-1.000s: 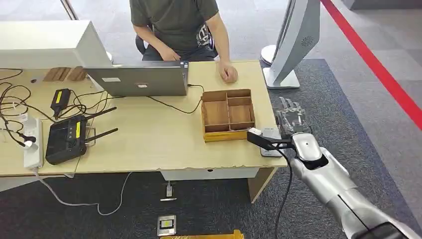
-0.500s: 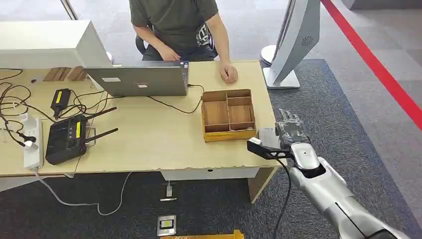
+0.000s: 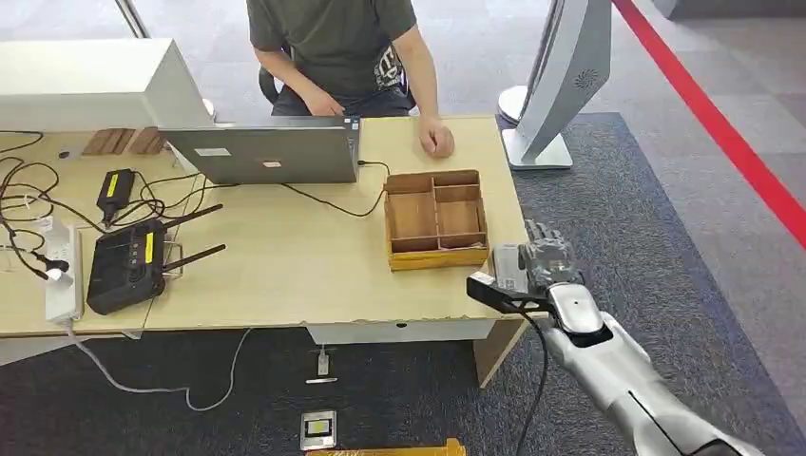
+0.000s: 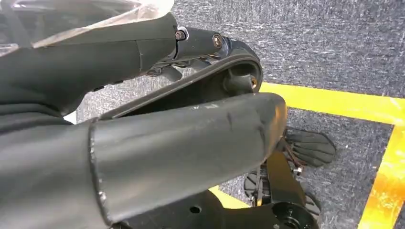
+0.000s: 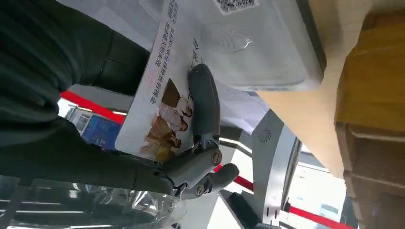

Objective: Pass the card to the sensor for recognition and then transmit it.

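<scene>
Right wrist view: the right robot hand (image 5: 157, 143) pinches the card (image 5: 162, 95), a finger pressed across its printed face, thumb behind it. Card sits just beside the white sensor pad (image 5: 253, 43), its far edge at or overlapping the pad; contact cannot be confirmed.

Head view: the same robot hand (image 3: 544, 266) hovers at the near right corner of the bench (image 3: 285, 256), over the sensor (image 3: 508, 256), which lies just right of the wooden tray (image 3: 435, 220). A person (image 3: 333, 38) sits on the far side, one hand (image 3: 436, 141) resting on the bench near the tray. Laptop (image 3: 261, 152) stands left of the tray.

Left robot hand: left wrist view looks at floor and dark robot body; it is open and released.

Risks, as judged:
- Grip is a thin pinch with much of the card unsupported. Pressing it onto the pad could lever it out of the fingers.
- Sensor sits at the bench edge; a nudge from the fingers may shove it off onto the carpet.
- Card held tilted or short of the pad's centre may fail to read.
- The hand is close beside the tray; fingers or wrist camera bracket could catch its wall.
</scene>
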Robot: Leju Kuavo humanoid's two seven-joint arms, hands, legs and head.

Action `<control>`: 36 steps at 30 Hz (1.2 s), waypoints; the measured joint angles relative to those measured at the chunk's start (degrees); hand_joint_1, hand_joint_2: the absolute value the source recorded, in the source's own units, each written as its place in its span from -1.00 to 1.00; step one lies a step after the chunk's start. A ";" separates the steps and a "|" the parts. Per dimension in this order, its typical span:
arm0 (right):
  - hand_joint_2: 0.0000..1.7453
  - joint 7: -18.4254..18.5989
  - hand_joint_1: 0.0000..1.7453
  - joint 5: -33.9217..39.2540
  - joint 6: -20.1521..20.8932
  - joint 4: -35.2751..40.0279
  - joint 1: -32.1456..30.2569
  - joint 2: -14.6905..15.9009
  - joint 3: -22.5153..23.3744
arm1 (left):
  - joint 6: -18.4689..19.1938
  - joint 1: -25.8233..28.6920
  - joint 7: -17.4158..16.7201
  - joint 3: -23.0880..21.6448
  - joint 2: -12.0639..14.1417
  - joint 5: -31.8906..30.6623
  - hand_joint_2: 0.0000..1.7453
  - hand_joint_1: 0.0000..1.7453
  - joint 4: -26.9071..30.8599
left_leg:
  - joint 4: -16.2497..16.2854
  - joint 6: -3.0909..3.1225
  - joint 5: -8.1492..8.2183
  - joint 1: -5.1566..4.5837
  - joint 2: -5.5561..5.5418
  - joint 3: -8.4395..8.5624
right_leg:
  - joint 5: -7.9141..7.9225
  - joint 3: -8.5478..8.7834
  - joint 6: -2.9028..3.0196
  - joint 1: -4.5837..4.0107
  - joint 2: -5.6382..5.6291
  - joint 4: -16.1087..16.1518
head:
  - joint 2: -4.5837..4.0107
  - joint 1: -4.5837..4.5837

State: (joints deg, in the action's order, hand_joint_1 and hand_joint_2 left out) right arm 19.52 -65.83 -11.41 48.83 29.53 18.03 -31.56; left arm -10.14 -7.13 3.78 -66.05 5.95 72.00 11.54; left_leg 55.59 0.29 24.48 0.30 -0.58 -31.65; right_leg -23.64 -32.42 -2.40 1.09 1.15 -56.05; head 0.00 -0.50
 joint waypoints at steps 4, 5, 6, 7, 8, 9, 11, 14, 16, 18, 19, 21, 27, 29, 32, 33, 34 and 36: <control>1.00 -0.46 1.00 0.22 -0.68 -1.47 0.37 -0.63 0.07 | -0.18 -0.01 -0.59 0.00 0.00 0.07 -1.00 -1.00 0.00 | 0.00 0.00 0.00 0.00 0.00 0.02 | 0.00 0.02 0.00 -0.01 0.00 0.01 | 0.00 0.00; 1.00 -0.50 1.00 0.28 -0.72 -1.71 0.47 -0.72 0.07 | -0.17 -0.01 -0.61 0.00 0.00 0.07 -1.00 -1.00 0.00 | 0.00 0.00 0.00 0.00 0.00 0.03 | 0.00 0.02 0.00 0.00 0.00 0.01 | 0.00 0.00; 1.00 -0.50 1.00 0.50 -0.72 -1.99 0.55 -0.79 0.09 | -0.17 -0.01 -0.61 0.00 0.00 0.00 -1.00 -1.00 0.00 | 0.00 0.00 0.00 0.00 0.00 0.04 | 0.00 0.04 0.00 0.00 0.00 0.01 | 0.00 0.00; 1.00 -0.48 1.00 0.87 -0.70 -2.21 0.61 -0.81 0.15 | -0.15 0.00 -0.61 0.00 0.00 -0.09 -1.00 -1.00 0.00 | 0.00 0.00 0.00 0.00 0.00 0.06 | 0.00 0.05 0.00 0.00 0.00 0.02 | 0.00 0.00; 1.00 -0.41 1.00 1.07 -0.66 -2.32 0.67 -0.81 0.20 | -0.15 0.01 -0.61 0.00 0.00 -0.18 -1.00 -1.00 0.00 | 0.00 0.00 0.00 0.00 0.00 0.06 | 0.00 0.06 0.00 0.00 0.00 0.02 | 0.00 0.00; 1.00 -0.33 1.00 1.25 -0.64 -2.50 0.75 -0.79 0.30 | -0.15 0.01 -0.70 0.00 0.00 -0.29 -1.00 -1.00 0.00 | 0.00 0.00 0.00 0.00 0.00 0.07 | 0.00 0.08 0.00 0.00 0.00 0.02 | 0.00 0.00; 1.00 -0.15 1.00 1.40 -0.33 -2.60 0.86 -0.68 0.42 | -0.15 0.01 -0.72 0.00 0.00 -0.39 -1.00 -1.00 0.00 | 0.01 0.00 0.00 0.00 0.03 0.08 | 0.01 0.09 0.00 0.00 0.00 0.02 | 0.00 0.00; 1.00 0.22 1.00 1.57 0.15 -2.58 1.31 -0.35 0.44 | -0.15 0.01 -0.77 0.00 0.00 -0.57 -1.00 -1.00 0.00 | 0.01 0.01 0.00 -0.01 0.04 0.10 | 0.01 0.11 0.00 0.01 0.00 0.02 | 0.00 0.00; 1.00 0.85 1.00 1.64 1.09 -2.04 1.69 0.15 0.48 | -0.15 0.05 -0.83 0.00 0.00 -0.72 -1.00 -1.00 0.00 | 0.01 0.01 -0.01 -0.01 0.03 0.09 | 0.02 0.11 0.00 0.01 0.00 0.02 | 0.00 0.00; 1.00 1.47 1.00 1.44 2.32 -1.29 1.99 0.72 0.48 | -0.15 0.06 -0.83 0.00 0.00 -0.85 -1.00 -1.00 0.00 | 0.01 0.01 -0.01 -0.02 0.03 0.08 | 0.04 0.11 0.00 0.01 0.00 0.02 | 0.00 0.00; 1.00 1.84 1.00 1.22 2.95 -0.74 2.14 1.05 0.48 | -0.15 0.06 -0.79 0.00 0.00 -0.90 -1.00 -1.00 0.00 | 0.01 0.01 -0.01 -0.02 0.03 0.08 | 0.05 0.10 0.00 0.01 0.00 0.01 | 0.00 -0.02; 1.00 2.43 1.00 0.83 3.96 0.46 2.58 1.73 0.50 | 0.00 0.07 -0.68 0.00 0.00 -0.98 -1.00 -1.00 0.00 | 0.01 0.01 -0.01 -0.06 0.04 0.08 | 0.05 0.10 0.00 0.01 0.00 0.01 | 0.00 0.00; 1.00 4.31 1.00 -1.73 7.65 6.03 4.57 3.61 0.87 | 0.24 0.06 -0.15 0.00 0.00 -1.62 -1.00 -1.00 0.00 | 0.01 0.00 0.00 -0.07 0.04 0.05 | 0.04 0.07 0.00 0.01 -0.01 0.00 | 0.00 0.00; 1.00 4.83 1.00 -2.42 9.67 8.53 5.96 4.06 0.96 | 0.35 0.06 -0.13 0.00 0.00 -1.79 -1.00 -1.00 0.00 | 0.01 0.00 -0.01 -0.07 0.07 0.05 | 0.04 0.04 0.00 0.01 -0.03 0.00 | 0.00 0.00; 1.00 5.22 1.00 -3.81 12.33 11.85 8.24 4.55 1.03 | 0.55 0.06 -0.13 0.00 0.00 -2.12 -1.00 -1.00 0.00 | 0.01 0.00 -0.01 -0.07 0.07 0.05 | 0.04 0.05 0.00 0.00 -0.03 -0.01 | 0.00 0.00; 1.00 5.33 1.00 -4.39 13.41 13.17 9.11 4.63 1.03 | 0.70 0.05 -0.07 0.00 0.00 -2.27 -1.00 -1.00 0.00 | 0.01 0.00 -0.01 -0.07 0.07 0.05 | 0.04 0.05 0.00 0.00 -0.03 -0.01 | 0.00 0.00; 1.00 5.36 1.00 -4.79 14.19 14.21 9.88 4.63 1.03 | 0.72 0.05 0.00 0.00 0.00 -2.45 -1.00 -1.00 0.00 | 0.01 0.00 -0.01 -0.07 0.07 0.06 | 0.05 0.05 0.00 0.00 -0.03 -0.01 | 0.00 0.00; 1.00 5.36 1.00 -5.75 15.70 16.45 11.10 4.59 0.96 | 0.96 0.02 0.04 -0.02 0.00 -2.82 -1.00 -1.00 0.00 | 0.01 0.00 -0.01 -0.07 0.06 0.05 | 0.04 0.06 0.00 0.00 -0.03 -0.01 | 0.00 0.00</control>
State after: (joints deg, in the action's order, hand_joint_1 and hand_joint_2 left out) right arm 24.87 -71.58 4.29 65.28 40.63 22.62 -30.60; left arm -9.18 -7.11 3.83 -66.07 5.95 69.18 11.54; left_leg 55.60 0.29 24.47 0.23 -0.52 -31.60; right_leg -23.60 -32.36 -2.40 1.09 1.12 -56.06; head 0.00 -0.50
